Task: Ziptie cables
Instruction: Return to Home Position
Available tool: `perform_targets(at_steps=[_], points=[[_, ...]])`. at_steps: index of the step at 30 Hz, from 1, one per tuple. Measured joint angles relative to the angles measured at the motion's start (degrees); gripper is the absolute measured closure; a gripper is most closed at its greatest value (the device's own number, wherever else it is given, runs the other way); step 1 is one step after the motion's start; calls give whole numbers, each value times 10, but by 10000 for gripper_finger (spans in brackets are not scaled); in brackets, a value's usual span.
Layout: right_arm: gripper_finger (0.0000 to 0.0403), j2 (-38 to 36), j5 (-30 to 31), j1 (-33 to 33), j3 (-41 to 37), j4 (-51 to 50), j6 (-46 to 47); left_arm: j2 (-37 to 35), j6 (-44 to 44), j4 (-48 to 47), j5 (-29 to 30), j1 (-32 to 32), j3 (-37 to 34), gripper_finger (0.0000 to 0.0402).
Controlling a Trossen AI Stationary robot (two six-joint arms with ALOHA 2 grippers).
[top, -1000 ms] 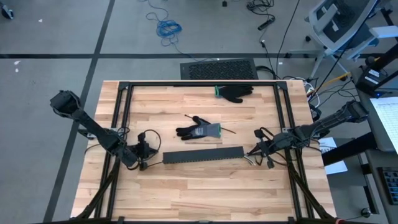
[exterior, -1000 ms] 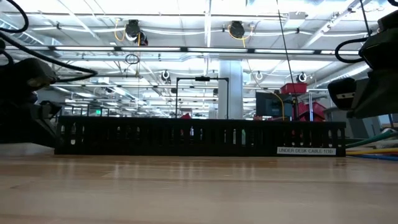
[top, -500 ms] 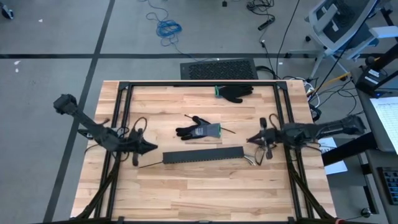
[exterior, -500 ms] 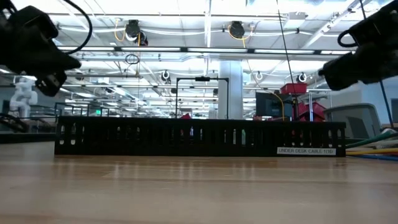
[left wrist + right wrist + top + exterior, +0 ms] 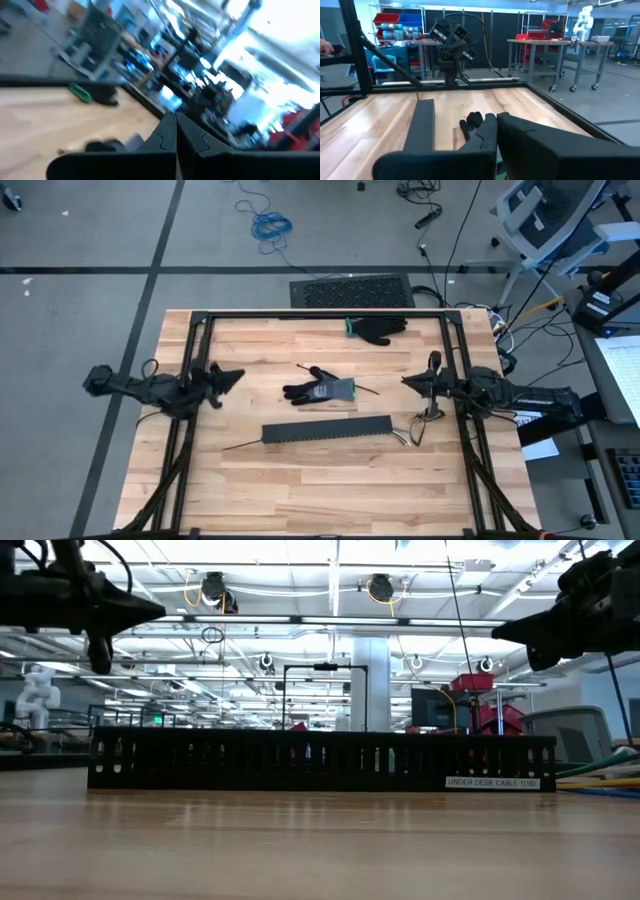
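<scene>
Both claws closed, empty: left claw [image 5: 228, 376] near the left edge of the table [image 5: 300, 490], right claw [image 5: 408, 383] near its right edge; cables [image 5: 405, 437] sit inside the mid-table duct [image 5: 325, 430], and I judge them light, floppy, grippable only at the ends poking out.

left pincer [image 5: 176, 120] closed, black glove [image 5: 105, 95] beyond

cables [image 5: 405, 436] mostly hidden inside the black duct [image 5: 326, 429], only short ends showing at both its ends
</scene>
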State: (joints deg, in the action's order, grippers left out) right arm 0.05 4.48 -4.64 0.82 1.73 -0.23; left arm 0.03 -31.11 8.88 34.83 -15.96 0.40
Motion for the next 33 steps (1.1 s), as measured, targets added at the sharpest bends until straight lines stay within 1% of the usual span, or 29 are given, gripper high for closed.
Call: perform_targets(at_steps=[5, 11, 14, 27, 29, 31, 33], points=[[403, 0, 0, -2, 0, -2, 0, 0, 0, 2, 1, 56, 0, 401], [403, 2, -1, -2, 0, -2, 0, 0, 0, 2, 1, 90, 0, 401], [403, 12, -1, -2, 0, -3, 0, 0, 0, -3, 1, 97, 0, 401], [403, 13, -1, -2, 0, -3, 0, 0, 0, -4, 0, 103, 0, 401], [403, 13, -1, -2, 0, -3, 0, 0, 36, -11, -4, 103, 0, 401], [403, 13, -1, -2, 0, -3, 0, 0, 117, -28, -24, 103, 0, 401], [403, 13, -1, -2, 0, -3, 0, 0, 197, -41, -91, 102, 0, 401]])
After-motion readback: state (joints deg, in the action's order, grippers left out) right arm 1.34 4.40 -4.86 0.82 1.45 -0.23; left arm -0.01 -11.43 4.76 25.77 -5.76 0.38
